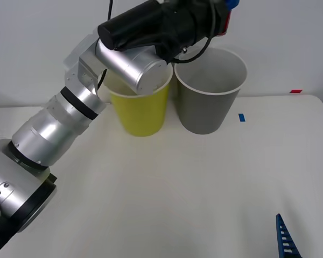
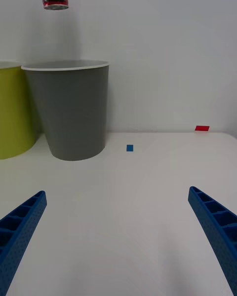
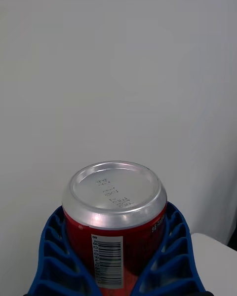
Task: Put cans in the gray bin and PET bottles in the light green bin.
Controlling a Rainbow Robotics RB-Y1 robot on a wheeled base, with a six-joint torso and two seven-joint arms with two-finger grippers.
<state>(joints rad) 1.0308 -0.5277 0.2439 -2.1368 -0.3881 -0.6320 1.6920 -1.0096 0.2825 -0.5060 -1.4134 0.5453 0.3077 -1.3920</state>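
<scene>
**One can held high over the gray bin**

There is one red can (image 3: 114, 222) in view, clamped between the two blue ribbed fingers (image 3: 54, 256) of the left gripper (image 3: 116, 276); the fingers wrap both sides of its body, and its silver end and barcode patch face the wrist camera. In the right wrist view the can hangs in the air above the gray bin (image 2: 69, 108), well clear of the white rim.

Two bins stand on the white table (image 1: 167, 183), just beside each other near the back wall: one gray bin, one light green bin (image 1: 140, 110). The left arm reaches across over the light green bin, its wrist above the gray one.

The right gripper (image 2: 118, 237) waits low over the near right part of the table, its two fingers spread wide apart and holding nothing.

On the table lies one small blue tape mark; a red one is just beyond the table's back edge.
</scene>
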